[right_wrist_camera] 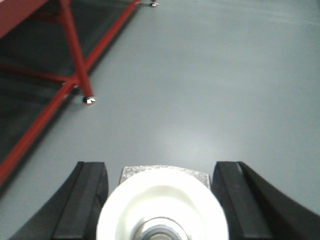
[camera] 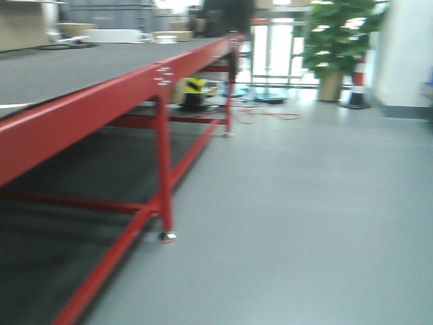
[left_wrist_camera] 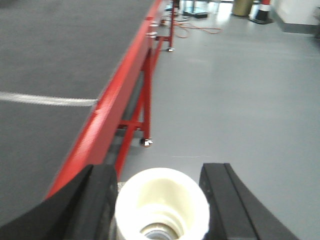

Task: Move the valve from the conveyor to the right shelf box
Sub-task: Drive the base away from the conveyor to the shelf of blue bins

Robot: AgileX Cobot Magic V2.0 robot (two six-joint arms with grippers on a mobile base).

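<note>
A white valve (left_wrist_camera: 162, 200) with a round flared mouth sits between the black fingers of my left gripper (left_wrist_camera: 159, 167), which is shut on it. My right gripper (right_wrist_camera: 159, 164) is shut on a second white valve (right_wrist_camera: 162, 200) with a grey metal body behind it. Both grippers hang over the grey floor beside the conveyor (camera: 67, 68), a wide dark grey belt (left_wrist_camera: 50, 60) on a red frame (camera: 162, 156). The left gripper is just off the belt's red edge. The right shelf box is out of view.
Red legs and cross-braces (right_wrist_camera: 75, 65) stand to the left of the right gripper. A potted plant (camera: 335, 40), a striped cone (camera: 357, 84) and loose cables (camera: 264, 112) lie far ahead. A white seam (left_wrist_camera: 45, 100) crosses the belt.
</note>
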